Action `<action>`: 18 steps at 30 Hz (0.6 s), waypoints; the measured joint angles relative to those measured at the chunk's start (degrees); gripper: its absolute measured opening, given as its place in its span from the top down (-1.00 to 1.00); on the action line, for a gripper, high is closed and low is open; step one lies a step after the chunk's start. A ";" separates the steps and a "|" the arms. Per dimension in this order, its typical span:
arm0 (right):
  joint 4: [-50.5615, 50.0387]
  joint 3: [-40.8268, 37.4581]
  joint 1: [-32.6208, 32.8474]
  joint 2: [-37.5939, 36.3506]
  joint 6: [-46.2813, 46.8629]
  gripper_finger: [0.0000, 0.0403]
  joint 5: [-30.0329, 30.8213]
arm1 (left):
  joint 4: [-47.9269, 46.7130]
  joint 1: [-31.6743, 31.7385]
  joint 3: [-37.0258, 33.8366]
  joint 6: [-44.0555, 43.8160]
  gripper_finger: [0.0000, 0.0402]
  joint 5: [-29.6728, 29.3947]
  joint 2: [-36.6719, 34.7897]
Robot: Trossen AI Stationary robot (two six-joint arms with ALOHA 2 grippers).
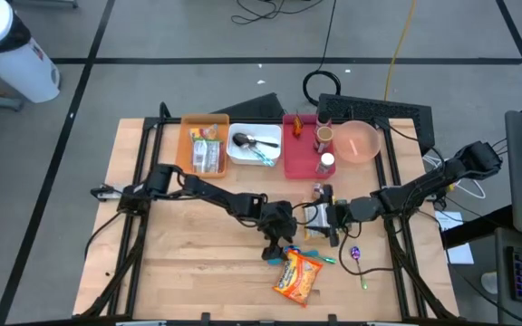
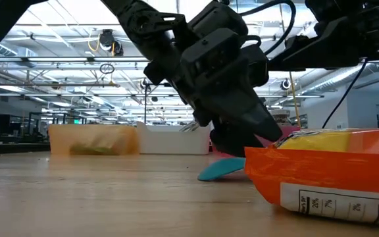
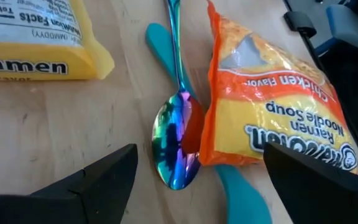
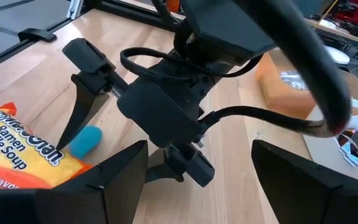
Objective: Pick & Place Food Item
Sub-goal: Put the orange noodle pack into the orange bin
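Note:
An orange-and-yellow ramen soup packet (image 3: 272, 112) (image 1: 299, 276) lies flat on the wooden table near its front edge. Its corner rests over the bowl of an iridescent spoon (image 3: 176, 146). A teal utensil (image 3: 163, 46) (image 2: 219, 168) lies under both. A second, yellow ramen packet (image 3: 30, 37) lies beside them. My left gripper (image 3: 197, 186) (image 1: 279, 243) hangs low over the spoon's bowl and the orange packet's corner, slanting down. It is open, one finger on either side, touching nothing that I can see. My right gripper (image 4: 197, 180) (image 1: 323, 217) waits open close behind the left one.
Along the far edge stand an orange bin (image 1: 204, 145) with packets, a white tray (image 1: 253, 147) with a spoon, a red tray (image 1: 308, 149) with bottles and a pink bowl (image 1: 359, 141). A purple-headed utensil (image 1: 355, 255) lies right of the packets.

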 joint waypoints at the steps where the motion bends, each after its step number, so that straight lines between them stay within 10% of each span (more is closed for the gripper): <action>1: 0.10 0.00 -0.02 0.00 -0.06 -0.38 0.00 | 0.01 0.00 0.00 -0.14 -0.71 -0.07 0.00; 18: 0.12 0.00 -0.02 0.02 -0.38 -0.38 0.26 | 3.54 -0.76 0.00 -0.77 0.18 -1.26 0.00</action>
